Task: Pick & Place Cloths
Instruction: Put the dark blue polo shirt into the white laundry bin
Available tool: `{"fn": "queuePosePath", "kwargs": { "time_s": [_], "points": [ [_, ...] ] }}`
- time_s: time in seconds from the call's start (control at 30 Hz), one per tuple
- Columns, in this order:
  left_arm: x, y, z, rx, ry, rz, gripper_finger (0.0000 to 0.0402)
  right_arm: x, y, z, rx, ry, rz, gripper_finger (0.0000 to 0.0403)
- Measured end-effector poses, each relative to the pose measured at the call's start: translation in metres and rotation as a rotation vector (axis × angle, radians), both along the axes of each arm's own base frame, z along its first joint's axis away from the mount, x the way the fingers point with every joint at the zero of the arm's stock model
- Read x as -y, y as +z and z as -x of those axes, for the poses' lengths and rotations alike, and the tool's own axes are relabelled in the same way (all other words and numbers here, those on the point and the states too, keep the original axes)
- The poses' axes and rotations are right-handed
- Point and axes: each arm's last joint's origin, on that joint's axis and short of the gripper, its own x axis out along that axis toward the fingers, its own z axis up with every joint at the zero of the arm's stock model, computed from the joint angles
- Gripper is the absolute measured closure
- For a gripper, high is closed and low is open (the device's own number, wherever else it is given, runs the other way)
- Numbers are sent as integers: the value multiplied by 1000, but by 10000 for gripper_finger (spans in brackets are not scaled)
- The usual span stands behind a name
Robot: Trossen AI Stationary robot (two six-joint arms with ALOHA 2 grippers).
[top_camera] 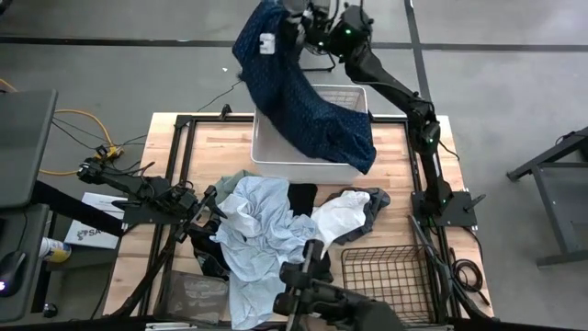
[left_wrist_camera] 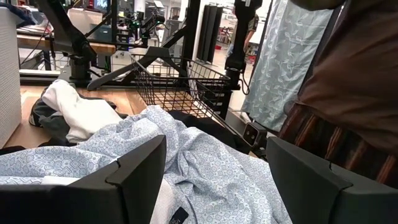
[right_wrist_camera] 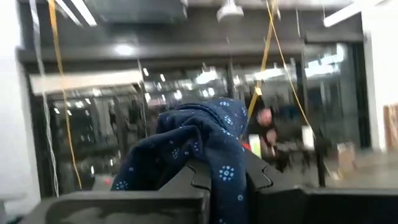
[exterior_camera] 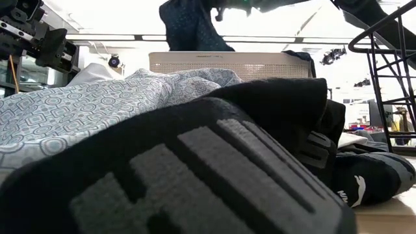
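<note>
A: Where does the navy dotted cloth [top_camera: 303, 101] hang?

B: From the right gripper [top_camera: 292, 20], clenched on its top, trailing down into the white basket [top_camera: 266, 147] below.

A: And the left gripper [top_camera: 197, 216]?

B: Released, beside the light blue cloth [top_camera: 257, 230].

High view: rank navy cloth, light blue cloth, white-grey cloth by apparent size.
1-2. Navy cloth, lifted toward the camera by the right gripper, and light blue cloth: look alike, unsure.
3. White-grey cloth.
</note>
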Motion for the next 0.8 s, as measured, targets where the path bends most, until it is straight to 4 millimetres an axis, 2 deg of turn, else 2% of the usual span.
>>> {"fn": "queuePosePath", "kwargs": {
  "time_s": [0.17,0.3,0.63,0.8],
  "points": [
    [0,0,0,0,0,0,128,-1,-13,-1,-182,-8,-118,386],
    [0,0,0,0,0,0,128,-8,-21,7,-373,-38,-169,386],
    [0,0,0,0,0,0,128,-43,-16,56,-784,-132,-229,386],
    [0,0,0,0,0,0,128,-63,-31,82,-1097,-149,-301,386]
  ]
}}
